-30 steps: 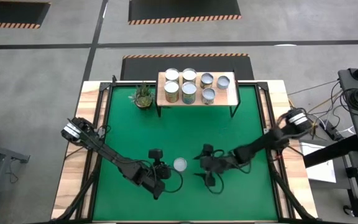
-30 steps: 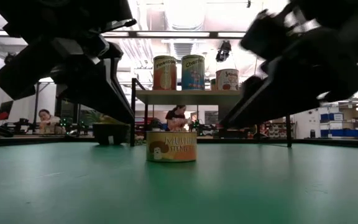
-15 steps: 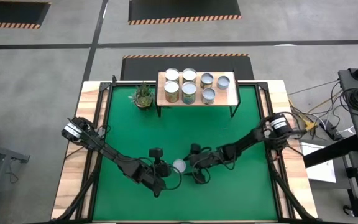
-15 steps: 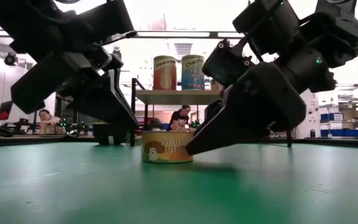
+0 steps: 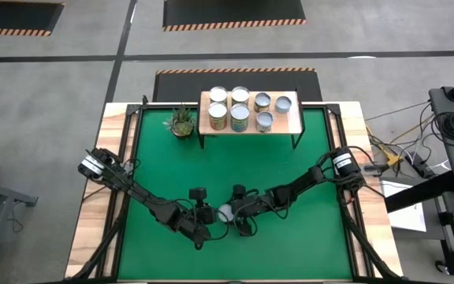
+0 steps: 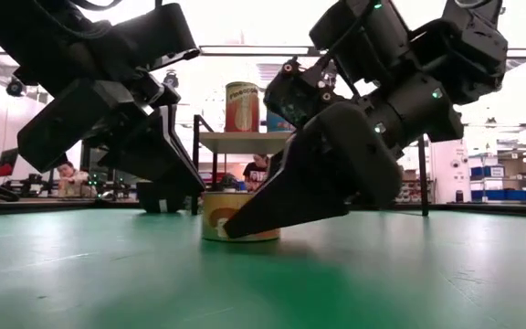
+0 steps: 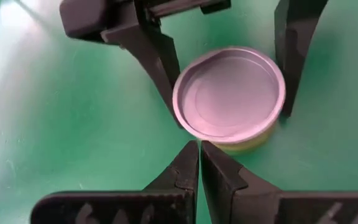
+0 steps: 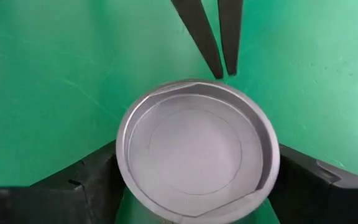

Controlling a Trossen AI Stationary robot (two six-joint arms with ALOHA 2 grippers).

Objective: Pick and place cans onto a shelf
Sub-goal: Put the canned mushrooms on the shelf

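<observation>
Right gripper (image 5: 228,213) has swung in from 3 o'clock; its jaws now stand apart around the last can (image 5: 225,212) at the mat's 6 o'clock, not yet clamped. Left gripper (image 7: 199,163), jaws together, sits just beside it. Seven cans (image 5: 240,109) on shelf (image 5: 292,118). Grasp looks imminent.

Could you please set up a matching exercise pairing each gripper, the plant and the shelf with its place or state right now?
Things:
1. left gripper
2. right gripper
3. plant
4. shelf

Places or states:
A. carries seven cans
B. fingers open, one on either side of the lone can
C. fingers together, tips just beside the lone can
D. stands on the green mat next to the shelf's left end in the high view

Pairs: 1-C, 2-B, 3-D, 4-A
</observation>
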